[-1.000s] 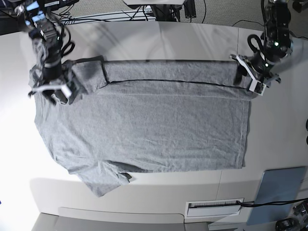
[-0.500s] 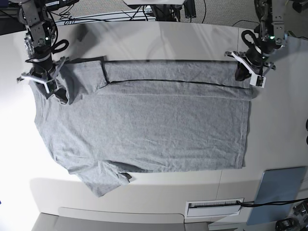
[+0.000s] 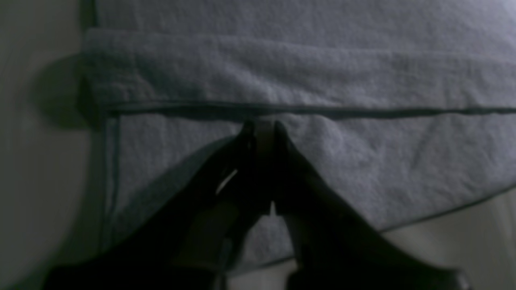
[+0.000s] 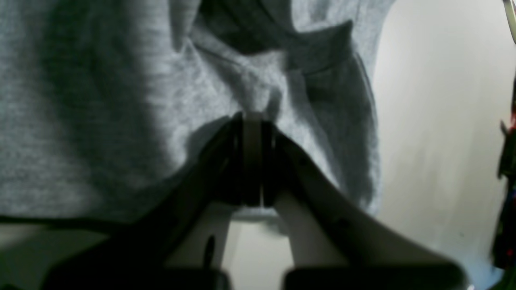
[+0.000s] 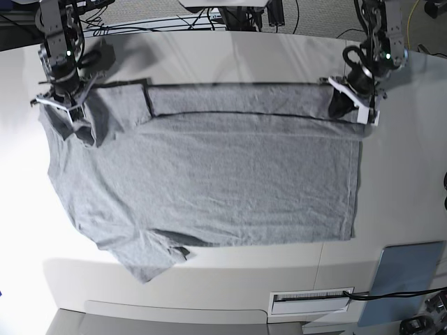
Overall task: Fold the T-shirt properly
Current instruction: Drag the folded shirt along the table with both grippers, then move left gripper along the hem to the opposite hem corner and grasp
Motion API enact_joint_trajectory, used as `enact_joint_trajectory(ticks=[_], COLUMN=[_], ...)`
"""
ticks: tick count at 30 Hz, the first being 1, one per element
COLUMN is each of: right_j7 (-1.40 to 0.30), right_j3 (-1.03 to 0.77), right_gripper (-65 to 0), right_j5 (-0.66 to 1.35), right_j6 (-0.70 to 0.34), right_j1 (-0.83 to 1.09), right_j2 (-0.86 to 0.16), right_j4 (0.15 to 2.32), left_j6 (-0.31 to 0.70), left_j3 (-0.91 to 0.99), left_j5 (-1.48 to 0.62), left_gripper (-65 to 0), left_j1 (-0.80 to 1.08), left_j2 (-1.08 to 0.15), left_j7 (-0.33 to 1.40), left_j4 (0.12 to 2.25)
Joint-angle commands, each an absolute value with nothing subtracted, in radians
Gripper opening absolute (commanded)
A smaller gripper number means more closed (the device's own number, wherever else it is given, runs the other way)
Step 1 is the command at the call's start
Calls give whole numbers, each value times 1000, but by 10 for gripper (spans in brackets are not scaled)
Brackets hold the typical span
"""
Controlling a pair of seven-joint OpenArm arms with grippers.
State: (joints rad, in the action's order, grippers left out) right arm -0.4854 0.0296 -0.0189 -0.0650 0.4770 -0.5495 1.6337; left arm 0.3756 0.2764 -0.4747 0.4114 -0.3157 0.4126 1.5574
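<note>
The grey T-shirt (image 5: 223, 181) lies spread on the white table (image 5: 209, 59), plain side up, with a narrow band along its far edge folded over. A sleeve (image 5: 147, 258) sticks out at the front left. My left gripper (image 5: 339, 108) is at the shirt's far right corner. In the left wrist view it (image 3: 262, 125) is shut on cloth (image 3: 322, 64) at the fold's dark edge. My right gripper (image 5: 77, 98) is at the far left sleeve. In the right wrist view it (image 4: 253, 117) is shut on bunched, lifted fabric (image 4: 80, 100).
A flat blue-grey pad (image 5: 408, 279) lies at the front right corner. A white slotted plate (image 5: 311, 301) sits at the front edge beside it. Cables (image 5: 209, 17) and dark stands run behind the table's far edge. Bare table shows left and right of the shirt.
Both grippers have shut on the shirt's far edge and drawn back toward the far side. The whole shirt has slid a little that way with them.
</note>
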Motion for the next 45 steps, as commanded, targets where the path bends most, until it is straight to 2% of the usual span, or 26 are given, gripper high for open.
enact_joint_trajectory(ticks=[1,15,23,31,39,45], right_j7=[-534,-549,-542,-575,-598,-570], right_j3=[22,-40,-40,-41,-41,-41], right_gripper=[-650,-650,-650,-650,-650,-650], right_j5=[-9,-27,-73,-79,-98,-234], right_j6=[-86,-86,-84,-81,-74,93], right_j1=[506,732,822,837,854,847], right_j2=[-560,-559,-553,-540,-540,-541], right_j4=[1646,1779,1806,1845,1907,2009], left_j6=[367,393,385,374,389,390], left_j3=[271,273,273,282,378,443], left_j5=[-419,-419,-326,-313,-315,-315], left_gripper=[-642,-642,-642,-642,-642,-641], left_j1=[449,630,752,765,765,761], left_j2=[-322,-381,-380,-381,-380,-382], left_j7=[523,501,460,470,493,480], left_j4=[1550,1561,1636,1703,1761,1875])
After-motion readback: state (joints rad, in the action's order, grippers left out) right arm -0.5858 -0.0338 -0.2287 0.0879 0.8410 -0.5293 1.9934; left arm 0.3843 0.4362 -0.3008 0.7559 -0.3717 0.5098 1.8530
